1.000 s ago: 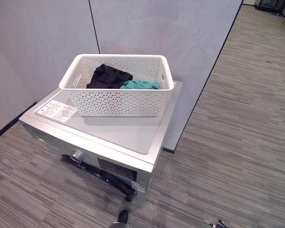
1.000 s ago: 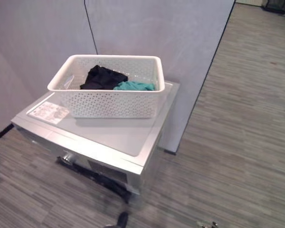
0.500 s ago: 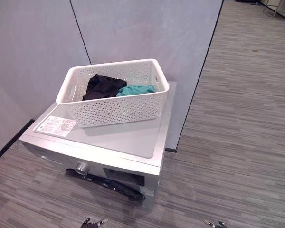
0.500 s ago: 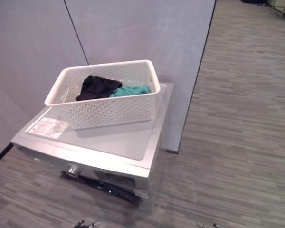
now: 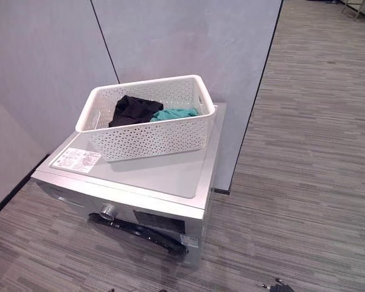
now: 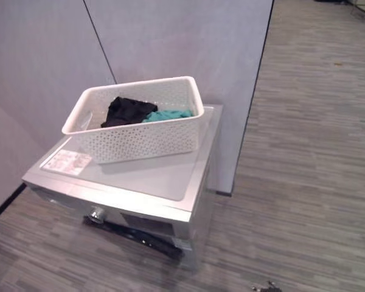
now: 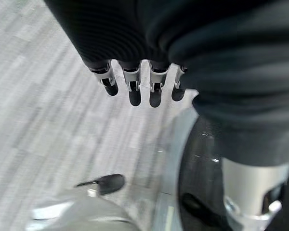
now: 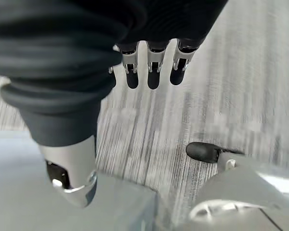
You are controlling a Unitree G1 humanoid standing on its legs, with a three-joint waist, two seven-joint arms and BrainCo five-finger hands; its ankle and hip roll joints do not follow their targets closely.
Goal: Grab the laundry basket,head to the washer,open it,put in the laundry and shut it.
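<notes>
The laundry basket sits on the washer, slightly farther in my view than a moment ago; both my robot hands hang empty, fingers relaxed.

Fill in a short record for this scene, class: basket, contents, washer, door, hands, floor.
basket: white perforated plastic laundry basket, resting on top of the washer, toward its back
contents: black garment and teal garment, lying side by side inside
washer: silver front-loading washing machine with a label sheet on its lid, standing against a grey partition wall
door: dark, low on the washer's front
hands: left hand and right hand hang over the floor, fingers straight, holding nothing
floor: grey striped carpet
</notes>
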